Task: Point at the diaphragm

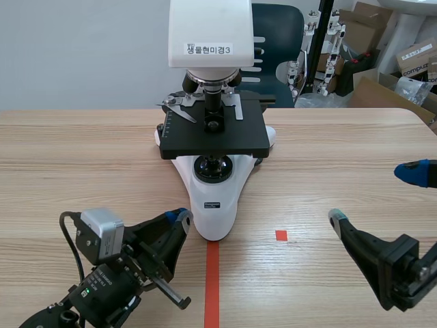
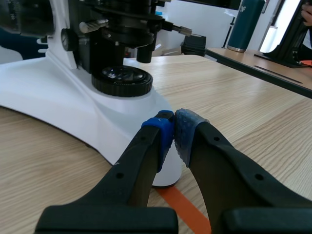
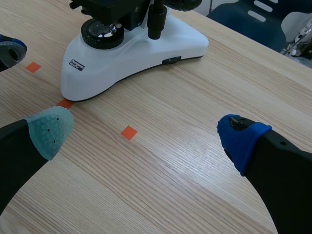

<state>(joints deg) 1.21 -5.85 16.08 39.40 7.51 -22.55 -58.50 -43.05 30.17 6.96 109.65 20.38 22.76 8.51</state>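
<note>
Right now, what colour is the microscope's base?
The base is white, and it shows best in the right wrist view.

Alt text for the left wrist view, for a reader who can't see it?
The left gripper, fingers shut with blue pads meeting, sits low over the wooden table, with the nose of the microscope's white base right ahead of it. Farther on, a round black light housing sits on that base.

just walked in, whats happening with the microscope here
Two robot arms sit in front of a microscope on a wooden table. The left end effector, shut on nothing, is low beside the front of the microscope's white base. The right end effector is open over the table, off to the side. Neither touches the black under-stage parts.
</note>
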